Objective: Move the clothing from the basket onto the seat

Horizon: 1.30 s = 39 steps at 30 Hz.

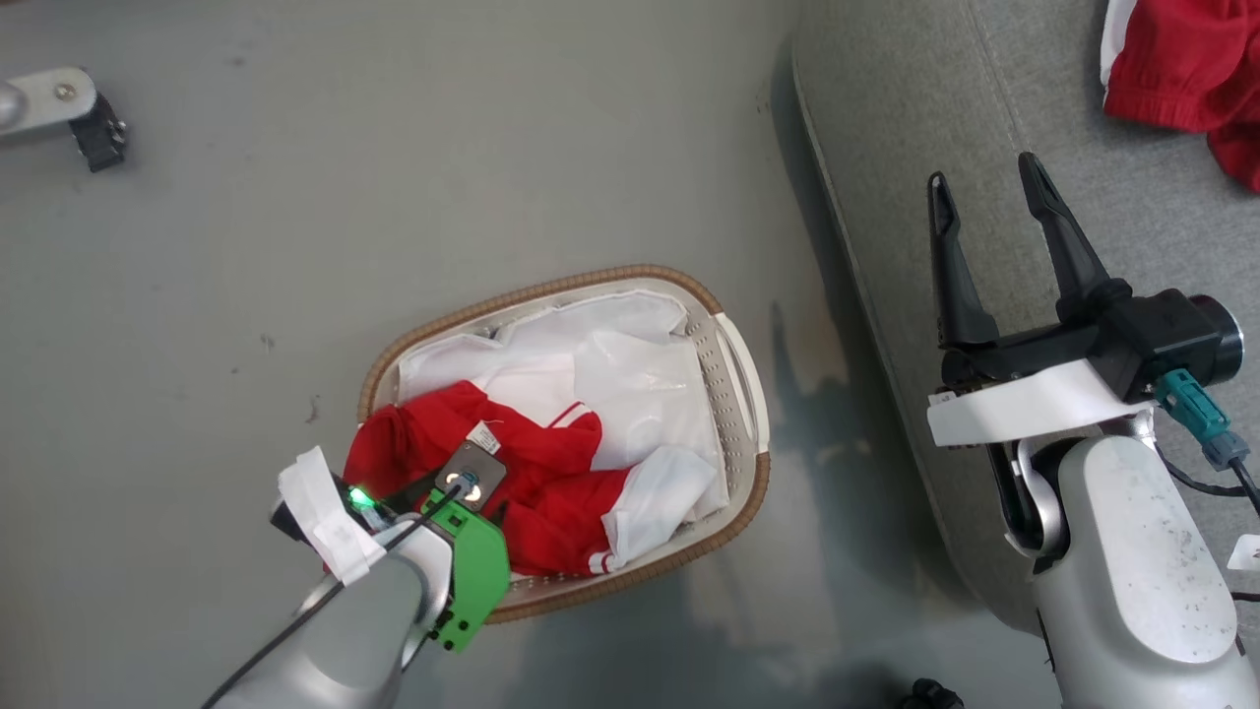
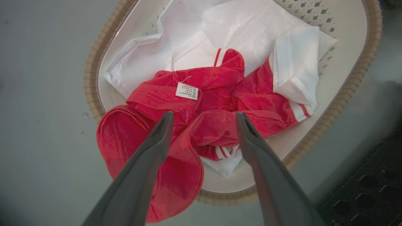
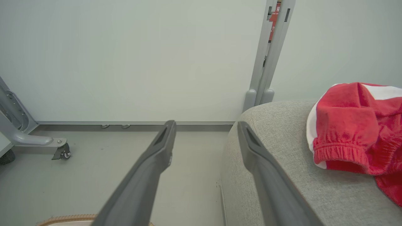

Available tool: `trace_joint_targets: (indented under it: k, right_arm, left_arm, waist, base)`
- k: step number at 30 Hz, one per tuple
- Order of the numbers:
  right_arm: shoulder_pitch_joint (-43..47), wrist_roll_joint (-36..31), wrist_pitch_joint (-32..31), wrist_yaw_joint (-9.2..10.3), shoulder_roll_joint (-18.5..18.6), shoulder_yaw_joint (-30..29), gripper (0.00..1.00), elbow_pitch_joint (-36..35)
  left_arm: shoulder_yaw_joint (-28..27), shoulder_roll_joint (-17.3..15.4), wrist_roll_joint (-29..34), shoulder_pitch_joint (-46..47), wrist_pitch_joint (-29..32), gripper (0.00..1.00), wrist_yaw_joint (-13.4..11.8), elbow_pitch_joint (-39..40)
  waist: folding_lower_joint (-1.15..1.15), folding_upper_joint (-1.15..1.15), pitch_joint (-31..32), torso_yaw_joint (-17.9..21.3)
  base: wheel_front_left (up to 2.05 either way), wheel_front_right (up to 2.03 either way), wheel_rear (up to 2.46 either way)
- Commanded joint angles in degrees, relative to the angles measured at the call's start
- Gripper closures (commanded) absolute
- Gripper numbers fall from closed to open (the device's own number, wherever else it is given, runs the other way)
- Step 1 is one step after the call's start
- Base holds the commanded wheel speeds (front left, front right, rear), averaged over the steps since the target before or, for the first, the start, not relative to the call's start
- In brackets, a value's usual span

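Smooth grey floor carries a small oval cream perforated plastic basket with a brown woven rim, near a large light grey upholstered sofa seat. Crumpled bright red fabric clothing with white trim fills the basket's near end, one fold draped over the rim, directly beneath the left gripper, the nearer one. Its fingers stand wide apart along the heap's length, holding nothing; contact cannot be told. Over the seat's edge, the right gripper hangs spread and empty, near another red garment.

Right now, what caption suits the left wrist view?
Open left pincer above the red-and-white clothing in the woven-rimmed basket.
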State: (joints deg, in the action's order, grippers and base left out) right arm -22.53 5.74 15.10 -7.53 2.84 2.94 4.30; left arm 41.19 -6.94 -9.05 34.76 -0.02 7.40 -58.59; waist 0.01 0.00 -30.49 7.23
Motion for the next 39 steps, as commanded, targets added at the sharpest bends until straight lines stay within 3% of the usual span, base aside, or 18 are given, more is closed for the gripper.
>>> trace_joint_targets:
  k: [1, 20, 21, 22, 23, 24, 25, 39]
  right_arm:
    - [-1.09, 0.75, 0.09, 0.08, 0.10, 0.32, 0.00, -0.49]
    - [-4.41, 5.58, 0.09, 0.08, 0.11, 3.05, 0.00, -1.36]
    - [-4.56, 5.73, 0.09, 0.08, 0.11, 3.13, 0.00, -1.37]
    - [-4.76, 5.87, 0.09, 0.08, 0.11, 3.23, 0.00, -1.38]
    - [-4.90, 5.93, 0.09, 0.08, 0.11, 3.32, 0.00, -1.38]
    - [-5.02, 5.97, 0.09, 0.08, 0.11, 3.40, 0.00, -1.35]
    - [-5.10, 6.00, 0.09, 0.08, 0.11, 3.47, 0.00, -1.30]
    - [-3.60, 4.79, 0.09, 0.08, 0.12, 3.00, 0.00, 0.47]
  left_arm:
    - [0.85, -1.34, 0.58, 2.02, 0.44, 0.00, 0.09, -1.04]
    - [6.14, -4.78, 0.10, 8.99, 2.42, 0.00, -0.05, -8.95]
    - [6.22, -4.81, 0.09, 9.17, 2.53, 0.05, -0.13, -9.20]
    - [6.31, -4.77, 0.05, 9.33, 2.71, 0.40, -0.17, -9.41]
    - [6.38, -4.70, 0.00, 9.44, 2.80, 0.62, -0.16, -9.57]
    - [6.48, -4.56, -0.05, 9.57, 2.85, 0.96, -0.16, -9.70]
    - [6.57, -4.46, -0.11, 9.66, 2.74, 1.00, -0.16, -9.77]
    - [6.94, -2.97, -1.72, 9.37, -2.63, 1.00, -0.72, -8.67]
  waist:
    - [-0.01, 0.00, -5.67, 3.35]
    - [-0.01, 0.00, -13.03, 6.81]
    - [-0.01, 0.00, -13.12, 6.83]
    - [-0.01, 0.00, -13.18, 6.84]
    - [-0.01, 0.00, -13.20, 6.84]
    - [-0.01, 0.00, -13.18, 6.82]
    - [-0.01, 0.00, -13.14, 6.79]
    - [-0.01, 0.00, -8.77, 5.55]
  base:
    - [0.00, 0.00, 0.00]
    - [0.00, 0.00, 0.00]
    - [0.00, 0.00, 0.00]
    - [0.00, 0.00, 0.00]
    - [0.00, 0.00, 0.00]
    - [0.00, 0.00, 0.00]
    - [0.00, 0.00, 0.00]
    - [0.00, 0.00, 0.00]
